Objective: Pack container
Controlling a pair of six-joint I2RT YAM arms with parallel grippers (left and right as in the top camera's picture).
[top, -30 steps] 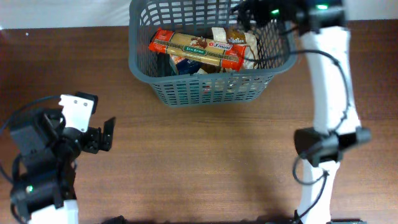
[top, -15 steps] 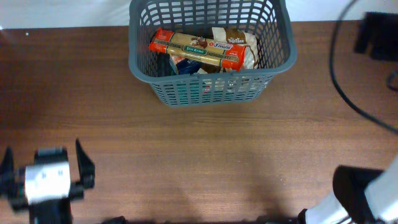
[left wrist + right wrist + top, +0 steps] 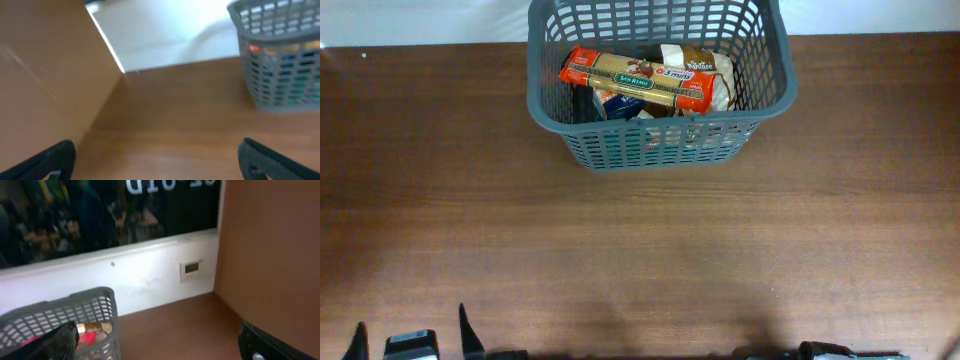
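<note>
While left end effector [image 3: 158,156] gapes wide, empty, right end effector [image 3: 161,341] likewise.

- The container [image 3: 660,146] sits at the far edge of the table [image 3: 640,250], about midway along.
- Inside, a long red-and-yellow packet [image 3: 638,78] lies on top, over what may be a blue packet [image 3: 616,101].
- My left gripper [image 3: 412,338] peeks over the near edge by the left corner, fingers [image 3: 466,330] spread.

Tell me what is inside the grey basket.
The basket holds a long red-and-yellow packet on top, with a blue packet and a pale bag partly under it. Anything lower is covered.
</note>
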